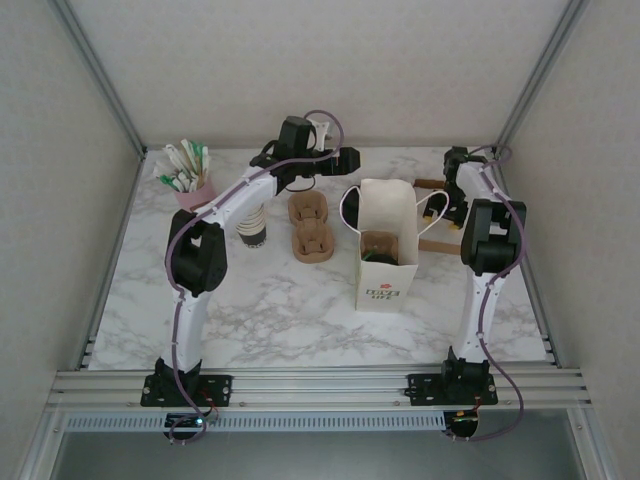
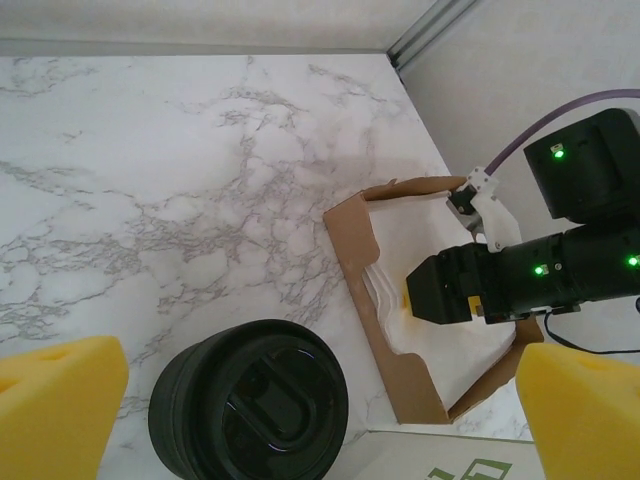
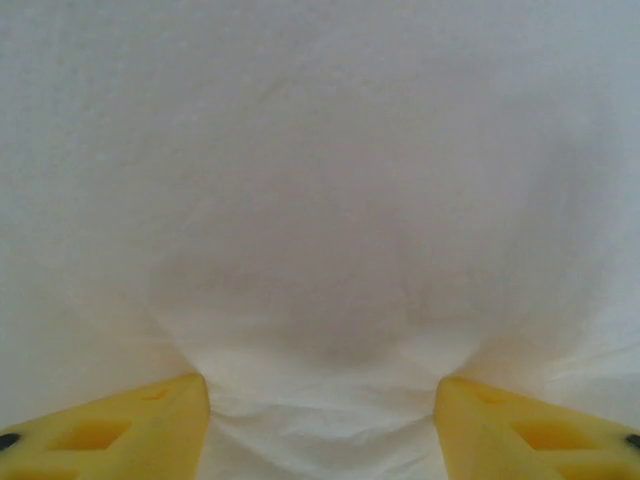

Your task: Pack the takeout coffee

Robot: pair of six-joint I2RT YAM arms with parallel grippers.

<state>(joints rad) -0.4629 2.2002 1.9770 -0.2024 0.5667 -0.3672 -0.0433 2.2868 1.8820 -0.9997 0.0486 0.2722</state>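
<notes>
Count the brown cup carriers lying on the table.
1. The carrier's two wells lie one behind the other, left of the paper bag. More may be hidden inside the bag.

Takeout coffee cup (image 1: 254,228), small, cream ribbed paper with dark lower band, standing upright on the marble worktop (image 1: 280,300), left-centre, top hidden under the left arm (image 1: 225,205)

The top external camera sits high behind the arm bases, looking down and forward over the whole marble table (image 1: 280,300). The left wrist camera hangs above the far middle, facing right towards the cardboard napkin tray (image 2: 352,262), which the top view also shows at far right. The right wrist camera is pressed close against the tray's white napkins (image 3: 320,200).
</notes>
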